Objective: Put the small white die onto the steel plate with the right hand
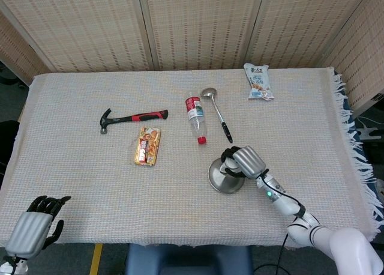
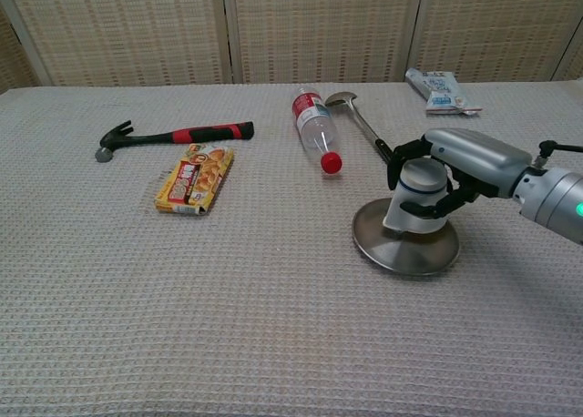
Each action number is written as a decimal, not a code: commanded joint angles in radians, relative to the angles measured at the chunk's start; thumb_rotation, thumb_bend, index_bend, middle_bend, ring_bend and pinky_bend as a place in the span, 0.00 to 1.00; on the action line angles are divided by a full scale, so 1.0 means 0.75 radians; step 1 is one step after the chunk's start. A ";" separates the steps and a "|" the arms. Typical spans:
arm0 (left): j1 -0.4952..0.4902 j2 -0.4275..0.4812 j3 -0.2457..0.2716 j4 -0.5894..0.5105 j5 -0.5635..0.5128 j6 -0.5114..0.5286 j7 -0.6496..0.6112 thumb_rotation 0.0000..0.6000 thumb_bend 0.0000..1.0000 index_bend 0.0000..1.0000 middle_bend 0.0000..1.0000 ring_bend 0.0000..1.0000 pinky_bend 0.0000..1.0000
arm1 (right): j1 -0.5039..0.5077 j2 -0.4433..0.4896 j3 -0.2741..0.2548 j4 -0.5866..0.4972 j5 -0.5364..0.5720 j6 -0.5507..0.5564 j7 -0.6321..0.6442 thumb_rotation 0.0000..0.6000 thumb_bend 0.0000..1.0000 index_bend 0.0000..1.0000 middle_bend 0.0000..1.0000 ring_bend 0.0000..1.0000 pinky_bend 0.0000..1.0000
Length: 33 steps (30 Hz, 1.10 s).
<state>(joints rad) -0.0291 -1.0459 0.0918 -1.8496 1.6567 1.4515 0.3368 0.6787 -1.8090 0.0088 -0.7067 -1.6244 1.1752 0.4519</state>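
Woven bamboo-ish screen panels point(image 1: 198, 26) in the bg, table point(image 1: 72, 185) w/ pale waffle-weave cloth, fringe on one edge.

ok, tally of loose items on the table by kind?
Tools: 2, hammer, ladle
Food packs: 2, yellow box, white pouch
Bottles: 1, plastic bottle
Plates: 1, steel plate
Total: 6; die not visible.

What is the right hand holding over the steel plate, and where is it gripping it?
A white cup: the right hand is curled around its side, over the steel plate. No die shows.
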 commanded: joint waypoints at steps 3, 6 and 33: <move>0.000 0.000 0.000 0.000 0.001 0.000 0.002 1.00 0.52 0.19 0.29 0.22 0.19 | -0.009 -0.064 0.004 0.095 -0.001 0.036 0.010 1.00 0.30 0.64 0.53 0.43 0.67; 0.000 0.000 0.000 0.000 0.002 0.000 0.002 1.00 0.52 0.19 0.29 0.22 0.19 | -0.010 -0.056 -0.012 0.063 -0.015 0.042 0.071 1.00 0.30 0.64 0.53 0.43 0.67; 0.000 0.001 0.001 0.000 0.001 0.000 -0.003 1.00 0.52 0.19 0.29 0.22 0.19 | -0.070 -0.010 0.003 0.053 -0.039 0.242 -0.054 1.00 0.30 0.64 0.53 0.43 0.67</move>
<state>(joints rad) -0.0293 -1.0453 0.0922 -1.8499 1.6573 1.4514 0.3346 0.6432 -1.8211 0.0050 -0.6694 -1.6528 1.3227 0.4250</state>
